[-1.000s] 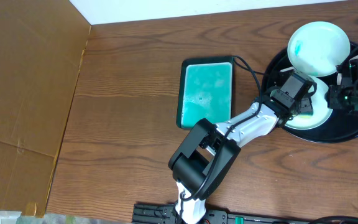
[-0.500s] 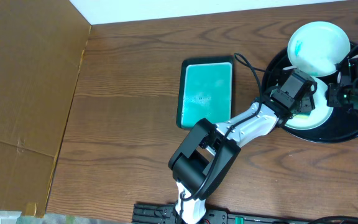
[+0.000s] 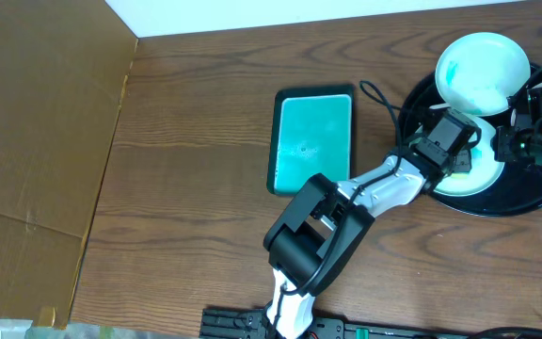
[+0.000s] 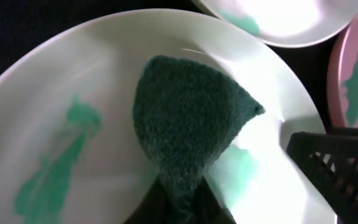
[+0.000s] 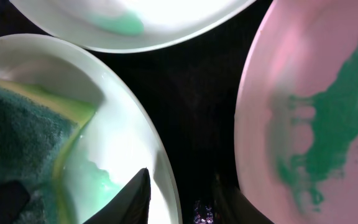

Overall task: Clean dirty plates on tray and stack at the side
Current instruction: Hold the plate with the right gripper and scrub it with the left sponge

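The black tray (image 3: 497, 202) at the right holds two white plates and one pink plate with green smears. My left gripper (image 3: 459, 155) is shut on a dark green sponge (image 4: 191, 124) and presses it on the near plate (image 4: 73, 81). My right gripper (image 3: 508, 143) stands at that plate's right rim (image 5: 160, 155). One of its fingers (image 5: 135, 199) is inside the rim and the other is outside on the tray (image 5: 197, 93). A second plate (image 3: 483, 71) lies at the tray's far side. The third plate (image 5: 309, 93) lies to the right and is pink.
A rectangular teal dish (image 3: 313, 137) with a black edge sits left of the tray. Brown cardboard (image 3: 36, 141) covers the table's left side. A black cable (image 3: 379, 99) loops between the dish and the tray. The left arm (image 3: 365, 193) reaches across the table to the tray.
The left arm's elbow has shifted slightly right, and the sponge has moved a little on the near plate. The right gripper has not moved.
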Robot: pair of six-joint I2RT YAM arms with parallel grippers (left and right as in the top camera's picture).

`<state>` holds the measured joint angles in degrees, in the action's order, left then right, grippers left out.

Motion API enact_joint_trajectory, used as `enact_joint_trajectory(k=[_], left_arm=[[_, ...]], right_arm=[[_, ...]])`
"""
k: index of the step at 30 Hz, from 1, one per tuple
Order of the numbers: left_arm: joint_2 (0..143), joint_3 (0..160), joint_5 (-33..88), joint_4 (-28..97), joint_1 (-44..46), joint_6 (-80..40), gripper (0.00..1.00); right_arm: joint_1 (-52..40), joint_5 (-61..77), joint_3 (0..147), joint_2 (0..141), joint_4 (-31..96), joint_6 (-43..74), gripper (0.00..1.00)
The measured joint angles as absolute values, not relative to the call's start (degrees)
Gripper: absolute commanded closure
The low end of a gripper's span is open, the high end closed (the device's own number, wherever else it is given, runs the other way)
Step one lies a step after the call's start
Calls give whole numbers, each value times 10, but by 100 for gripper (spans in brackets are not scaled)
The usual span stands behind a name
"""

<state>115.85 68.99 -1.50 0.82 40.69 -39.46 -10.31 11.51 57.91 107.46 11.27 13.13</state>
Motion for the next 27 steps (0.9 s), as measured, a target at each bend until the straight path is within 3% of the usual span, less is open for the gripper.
enact_joint_trajectory(k=[8,16,20,27], left_arm=[[1158,691,-57,30,407,-389,93],[1156,694,-148,69,376,-378,93],[1156,695,-153,69,357,-369,93],[1120,695,-144,69,344,-361,93]], right_arm=[[-104,115,579,1076,114,129,88],[-104,134,580,1077,123,130,94],[-106,148,580,1078,124,130,99],[-109,150,581,1079,124,132,99]])
